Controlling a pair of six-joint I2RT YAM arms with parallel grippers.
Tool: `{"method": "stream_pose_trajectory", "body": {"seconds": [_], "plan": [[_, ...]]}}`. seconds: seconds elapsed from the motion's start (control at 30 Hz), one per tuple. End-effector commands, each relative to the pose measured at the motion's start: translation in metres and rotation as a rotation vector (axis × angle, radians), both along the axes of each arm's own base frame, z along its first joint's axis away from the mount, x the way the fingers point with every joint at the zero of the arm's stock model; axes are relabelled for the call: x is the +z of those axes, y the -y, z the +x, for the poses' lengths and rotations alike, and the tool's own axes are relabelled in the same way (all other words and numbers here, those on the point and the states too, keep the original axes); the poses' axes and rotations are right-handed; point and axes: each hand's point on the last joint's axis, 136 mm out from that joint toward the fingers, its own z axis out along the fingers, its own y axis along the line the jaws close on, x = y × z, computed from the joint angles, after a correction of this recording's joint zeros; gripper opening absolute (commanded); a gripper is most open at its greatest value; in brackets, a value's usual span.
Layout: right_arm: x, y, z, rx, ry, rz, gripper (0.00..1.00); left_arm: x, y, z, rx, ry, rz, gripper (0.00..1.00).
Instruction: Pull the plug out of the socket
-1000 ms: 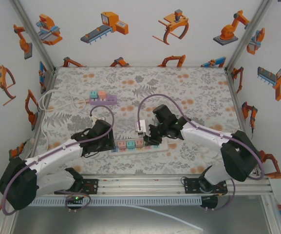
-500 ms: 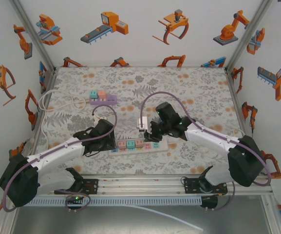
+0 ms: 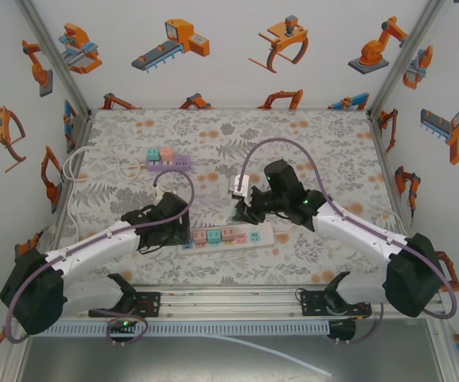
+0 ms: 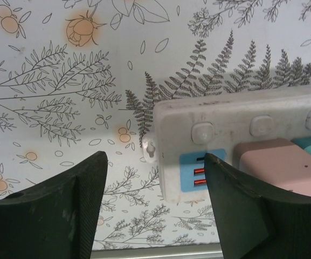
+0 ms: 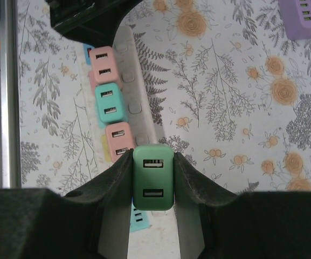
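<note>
Right tool (image 5: 153,164) clenched on green plug (image 5: 153,189), held above power strip (image 5: 136,91); left tool (image 4: 154,172) released, jaws straddling strip end on counter (image 4: 63,108)

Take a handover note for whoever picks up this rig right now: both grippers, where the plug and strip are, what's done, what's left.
Right gripper: fingers shut on the green plug, held up clear of the white power strip.
Left gripper: open, one finger on each side of the strip's end.
Done: the green plug is out of its socket; the other plugs sit in the strip.
Left: probably just set the green plug down on the table and release.
</note>
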Motion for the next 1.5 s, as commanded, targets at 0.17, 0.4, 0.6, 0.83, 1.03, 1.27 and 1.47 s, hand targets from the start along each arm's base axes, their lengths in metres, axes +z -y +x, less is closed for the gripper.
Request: {"method": "stream_pose_trajectory", "body": {"seconds": [0.17, 0.4, 0.6, 0.83, 1.03, 1.27, 1.47], "plan": [[0.067, 0.022, 0.055, -0.408, -0.216, 0.244, 0.12, 0.058, 0.012, 0.006, -0.084, 0.116, -0.089, 0.77], [0.068, 0.081, 0.098, -0.803, -0.359, 0.378, 0.08, 0.119, 0.048, -0.005, -0.322, 0.258, -0.301, 0.83], [0.04, 0.135, 0.113, -1.094, -0.509, 0.484, 0.08, 0.171, 0.086, -0.039, -0.629, 0.404, -0.545, 0.86], [-0.01, 0.162, 0.106, -1.27, -0.66, 0.608, 0.08, 0.201, 0.106, -0.068, -0.82, 0.462, -0.657, 0.91], [-0.054, 0.167, 0.105, -1.345, -0.778, 0.677, 0.07, 0.21, 0.112, -0.076, -0.869, 0.497, -0.676, 0.97], [-0.085, 0.153, 0.112, -1.326, -0.849, 0.636, 0.07, 0.204, 0.107, -0.074, -0.84, 0.498, -0.652, 0.97], [-0.11, 0.14, 0.119, -1.306, -0.908, 0.581, 0.09, 0.202, 0.105, -0.073, -0.83, 0.494, -0.646, 0.97]]}}
